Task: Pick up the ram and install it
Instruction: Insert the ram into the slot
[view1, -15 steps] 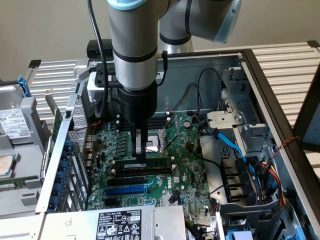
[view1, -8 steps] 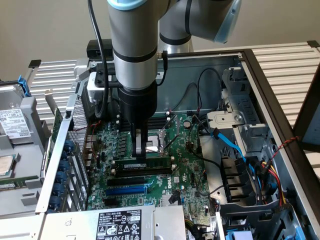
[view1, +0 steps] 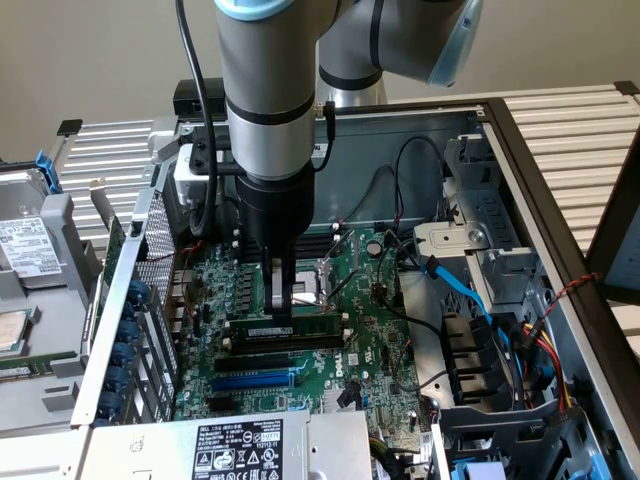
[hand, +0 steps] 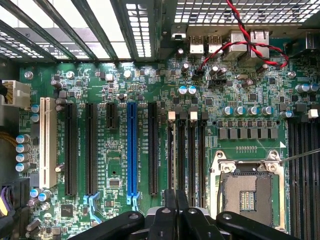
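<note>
So the gripper (view1: 282, 305) sits mid-frame in the exterior view, fingers pinched narrow on the ram (view1: 290, 328), which lies lengthwise over the black memory slots (view1: 282, 346) just above the blue expansion slot (view1: 253, 380). CPU socket (view1: 322, 281) is right behind it, upper-middle of the motherboard (view1: 375, 345).

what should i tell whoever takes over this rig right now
Gripper: shut, fingers pinching the top edge of the ram.
Ram: upright and lengthwise over the black memory slots on the motherboard, just beside the CPU socket. Whether it is fully seated cannot be told.
Done: the ram is picked up and brought to the slots.
Left: seating not confirmed; gripper not yet released.
Nearby: blue expansion slot, on the near side of the memory slots, is empty.
</note>
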